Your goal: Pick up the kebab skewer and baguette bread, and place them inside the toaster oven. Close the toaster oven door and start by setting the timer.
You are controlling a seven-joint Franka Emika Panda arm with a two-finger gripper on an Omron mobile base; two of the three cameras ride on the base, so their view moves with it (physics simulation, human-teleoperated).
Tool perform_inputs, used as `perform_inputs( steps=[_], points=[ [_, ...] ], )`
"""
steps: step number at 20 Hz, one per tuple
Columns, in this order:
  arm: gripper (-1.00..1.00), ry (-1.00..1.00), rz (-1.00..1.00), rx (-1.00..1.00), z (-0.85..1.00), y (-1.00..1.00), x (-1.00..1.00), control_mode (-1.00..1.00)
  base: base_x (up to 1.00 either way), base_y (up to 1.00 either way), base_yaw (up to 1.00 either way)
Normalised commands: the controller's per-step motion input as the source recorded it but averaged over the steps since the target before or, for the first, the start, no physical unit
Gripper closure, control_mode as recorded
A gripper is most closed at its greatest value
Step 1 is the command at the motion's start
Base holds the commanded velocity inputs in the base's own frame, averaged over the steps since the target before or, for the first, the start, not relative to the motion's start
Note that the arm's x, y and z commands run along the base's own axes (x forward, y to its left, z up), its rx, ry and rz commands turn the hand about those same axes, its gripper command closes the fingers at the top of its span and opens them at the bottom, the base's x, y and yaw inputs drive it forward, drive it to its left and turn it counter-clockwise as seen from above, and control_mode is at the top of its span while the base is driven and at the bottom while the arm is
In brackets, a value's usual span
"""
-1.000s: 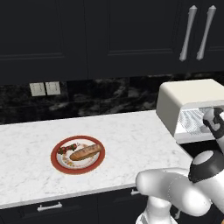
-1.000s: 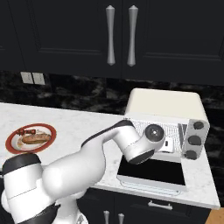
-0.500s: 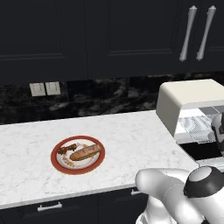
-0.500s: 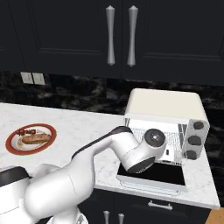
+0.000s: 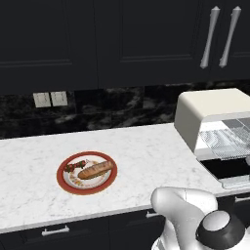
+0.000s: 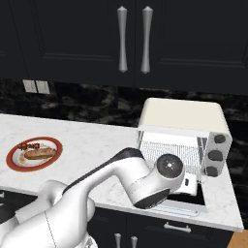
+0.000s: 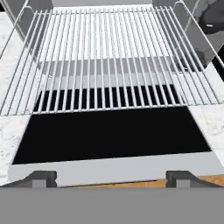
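Now the arm has swung lower, and the oven door point(image 7: 111, 135) lies flat open. The tool point(image 7: 111, 178) is open, holding nothing. Bread point(image 5: 96, 170) and skewer point(image 5: 74, 167) sit on a red plate point(image 5: 63, 181) on the white worktop point(image 5: 146, 151), well apart from the oven point(image 5: 215, 114). Black cupboards point(image 5: 122, 39) hang above.

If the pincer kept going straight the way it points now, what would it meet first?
Probably the dark glass toaster oven door, folded down flat just ahead of the open pincer; the silver wire rack lies beyond it. Depth is hard to judge.
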Motion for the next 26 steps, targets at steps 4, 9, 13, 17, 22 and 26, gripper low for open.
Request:
perform_inputs(
  steps=[4,9,13,17,22,26],
  points=[
    [-1.0,0.0,-0.13,-0.08,0.85,0.52,-0.15,-1.0,0.0,0.0,0.0],
    [-1.0,0.06,-0.04,-0.03,0.69,0.62,-0.25,-1.0,0.0,0.0,0.0],
    [-1.0,0.09,0.0,-0.04,0.33,0.92,-0.36,-1.0,0.0,0.0,0.0],
    [-1.0,0.03,0.0,-0.03,0.31,1.0,-0.27,-1.0,0.0,0.0,0.0],
    [-1.0,0.15,0.0,0.0,0.2,1.0,-0.1,-1.0,0.0,0.0,0.0],
    [-1.0,0.13,0.0,0.0,0.03,1.0,0.0,-1.0,0.0,0.0,0.0]
  ],
)
